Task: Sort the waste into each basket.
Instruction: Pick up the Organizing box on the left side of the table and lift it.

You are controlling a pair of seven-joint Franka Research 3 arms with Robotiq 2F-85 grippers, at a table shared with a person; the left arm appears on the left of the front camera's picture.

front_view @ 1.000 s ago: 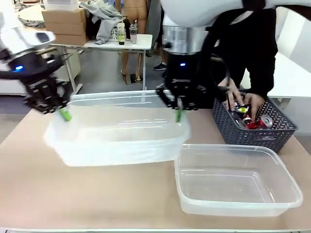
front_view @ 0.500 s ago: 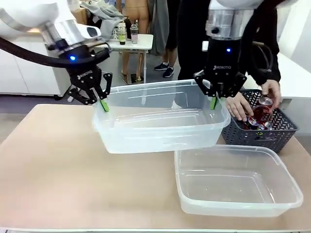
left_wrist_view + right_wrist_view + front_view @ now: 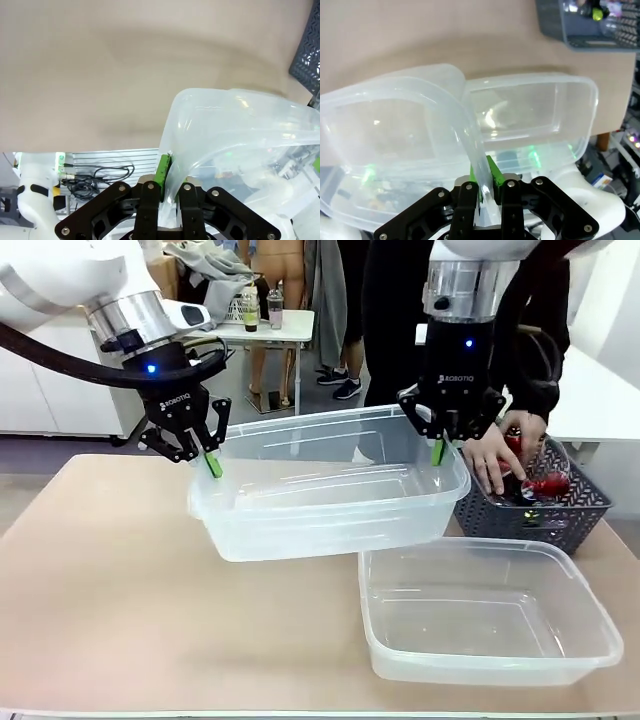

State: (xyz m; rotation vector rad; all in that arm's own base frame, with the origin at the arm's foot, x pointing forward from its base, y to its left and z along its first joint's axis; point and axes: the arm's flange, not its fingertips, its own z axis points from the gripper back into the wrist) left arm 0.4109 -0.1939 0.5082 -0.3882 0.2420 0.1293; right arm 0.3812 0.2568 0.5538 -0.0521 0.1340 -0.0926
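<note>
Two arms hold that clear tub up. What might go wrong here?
The left end effector and right end effector pinch only the thin rim of the lifted tub; uneven motion might twist it loose. It hangs near the second tub, so lowering may clip that rim. A person's hand works close by in the grey basket.

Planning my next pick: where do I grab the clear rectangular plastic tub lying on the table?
I'd grip that clear plastic tub by a short end's rolled rim, from above: it sits upright and open, so jaws can straddle the thin wall.
</note>
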